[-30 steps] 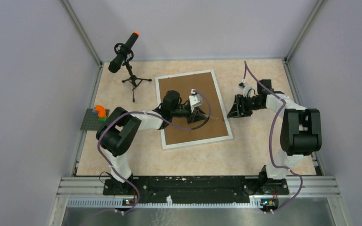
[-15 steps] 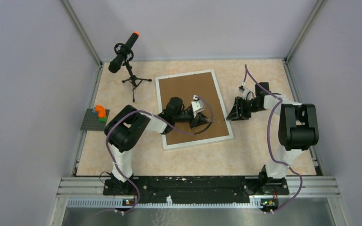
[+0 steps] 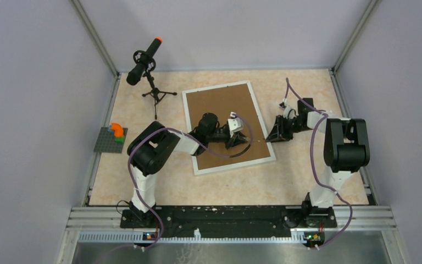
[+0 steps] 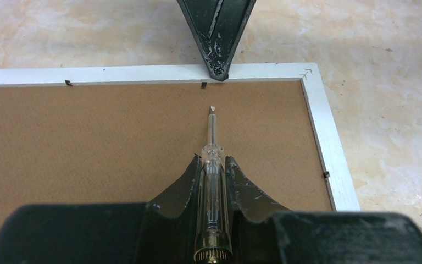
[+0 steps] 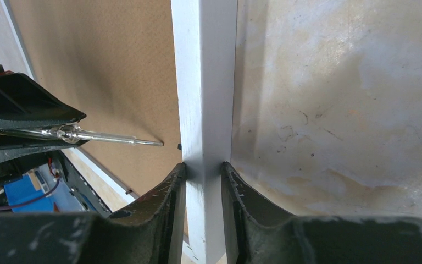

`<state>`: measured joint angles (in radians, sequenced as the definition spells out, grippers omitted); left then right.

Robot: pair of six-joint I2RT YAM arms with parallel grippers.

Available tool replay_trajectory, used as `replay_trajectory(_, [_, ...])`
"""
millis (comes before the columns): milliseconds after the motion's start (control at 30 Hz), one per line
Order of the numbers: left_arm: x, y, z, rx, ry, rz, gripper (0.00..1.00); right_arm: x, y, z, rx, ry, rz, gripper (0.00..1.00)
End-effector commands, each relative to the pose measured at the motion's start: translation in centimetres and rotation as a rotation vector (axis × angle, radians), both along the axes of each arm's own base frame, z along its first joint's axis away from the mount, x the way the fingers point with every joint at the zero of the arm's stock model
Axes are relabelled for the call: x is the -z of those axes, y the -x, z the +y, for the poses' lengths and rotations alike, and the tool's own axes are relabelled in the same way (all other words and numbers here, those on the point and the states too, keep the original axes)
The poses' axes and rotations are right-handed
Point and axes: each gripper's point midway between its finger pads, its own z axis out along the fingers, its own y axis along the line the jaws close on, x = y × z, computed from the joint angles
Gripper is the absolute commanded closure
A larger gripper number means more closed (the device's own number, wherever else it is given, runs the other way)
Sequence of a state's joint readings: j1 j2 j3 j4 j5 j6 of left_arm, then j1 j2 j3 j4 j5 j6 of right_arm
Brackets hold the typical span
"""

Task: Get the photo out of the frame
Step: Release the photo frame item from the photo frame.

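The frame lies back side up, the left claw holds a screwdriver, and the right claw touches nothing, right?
Not quite. The right claw is pinching the white edge of the frame, as the right wrist view shows. The rest is right: brown back up, left claw holding the screwdriver.

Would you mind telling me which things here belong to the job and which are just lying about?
In use: white frame, its brown backing board, clear-handled screwdriver in the left gripper, right gripper clamped on the frame's edge.
Lying about: microphone on tripod, grey baseplate with coloured bricks.
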<state>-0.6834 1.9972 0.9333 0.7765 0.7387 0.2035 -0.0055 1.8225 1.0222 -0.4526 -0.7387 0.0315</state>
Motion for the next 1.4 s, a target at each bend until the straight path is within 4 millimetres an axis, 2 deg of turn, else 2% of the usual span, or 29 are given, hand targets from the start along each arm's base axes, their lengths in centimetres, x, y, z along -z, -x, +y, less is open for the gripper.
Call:
replay_trajectory(0, [4.5, 1.1, 0.9, -0.07, -0.101, 0.179, 1.0, 2.1, 0.5, -0.4, 0.003, 0.051, 0.051, 0.74])
replay_trajectory(100, [5.0, 0.5, 0.6, -0.124, -0.088, 0.228, 1.0, 2.3, 0.7, -0.3, -0.002, 0.049, 0.059, 0.8])
replay_trajectory(367, [5.0, -0.4, -0.8, -0.142, -0.043, 0.2, 1.0, 2.7, 1.1, 0.0, -0.009, 0.045, 0.078, 0.9])
replay_trajectory(633, [5.6, -0.5, -1.5, -0.138, -0.051, 0.191, 1.0, 2.8, 1.1, 0.3, -0.019, 0.046, 0.08, 0.95])
replay_trajectory(833, [5.1, -0.9, -1.9, -0.146, -0.081, 0.15, 1.0, 2.9, 1.3, 1.2, -0.049, 0.056, 0.075, 1.0])
replay_trajectory(1000, [3.8, -1.5, -3.6, -0.151, -0.117, 0.125, 1.0, 3.2, 1.6, 2.1, -0.08, 0.068, 0.073, 1.0])
replay_trajectory(1367, [-2.2, -0.2, -7.7, -0.05, -0.033, -0.076, 1.0, 3.2, 2.8, 2.9, -0.103, 0.045, 0.087, 1.0])
